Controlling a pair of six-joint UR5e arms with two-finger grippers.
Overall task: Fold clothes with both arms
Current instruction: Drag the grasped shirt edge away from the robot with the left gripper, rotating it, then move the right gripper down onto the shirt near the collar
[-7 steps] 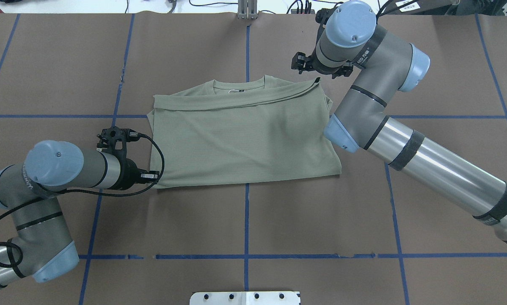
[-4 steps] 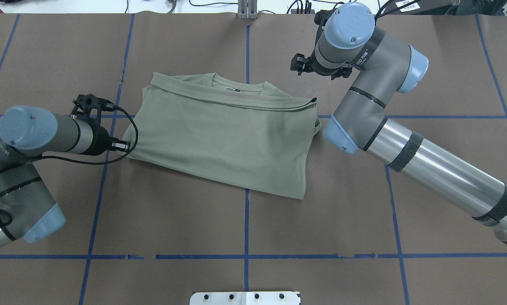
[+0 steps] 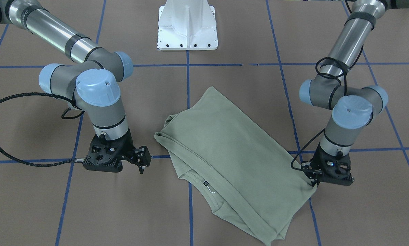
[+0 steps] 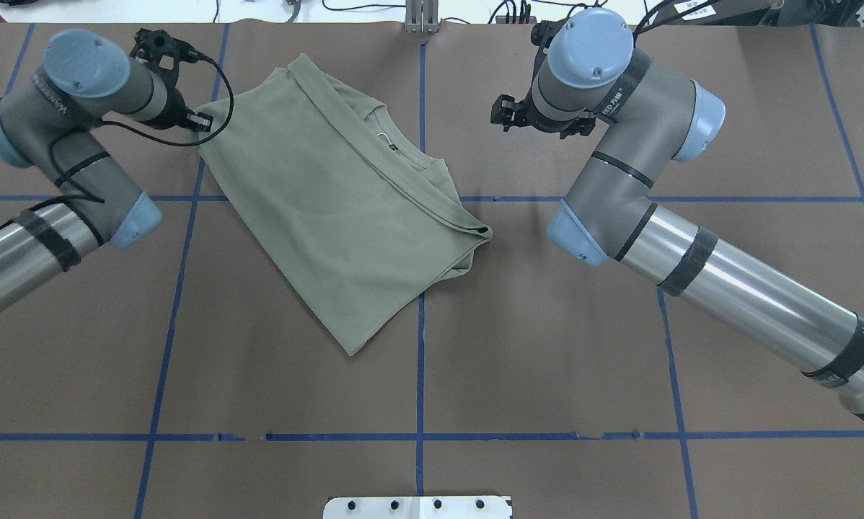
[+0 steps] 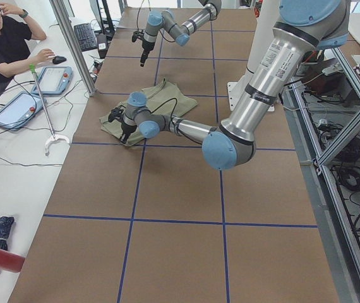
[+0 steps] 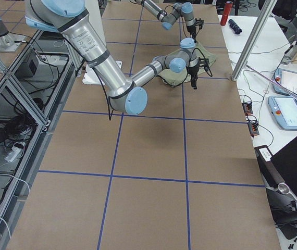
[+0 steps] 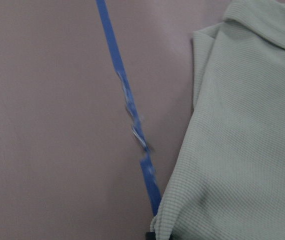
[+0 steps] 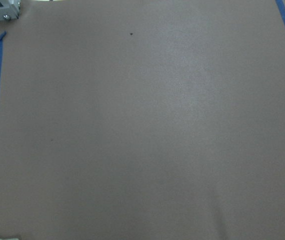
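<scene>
Pale sage-green knit shirt [image 4: 345, 216], part-folded, lies skewed on the brown paper-covered table [image 4: 547, 346], toward its far edge, left of centre. Left gripper [image 4: 201, 121] is clamped on the shirt's far-left corner. Right gripper [image 4: 499, 115] looks open and empty, clear of the cloth. Suggest dragging low and slow so the layers don't slip, and squaring to the blue tape lines [image 4: 420, 360]. Right then takes the opposite corner.

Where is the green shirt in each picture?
Front-facing: shirt, low centre.
Overhead: shirt, upper left of centre.
Left side: shirt, upper middle.
Right side: shirt, top, behind near arm.
Left wrist: shirt, right side.
Right wrist: not in it.
Shared landmark: blue tape lines.
</scene>
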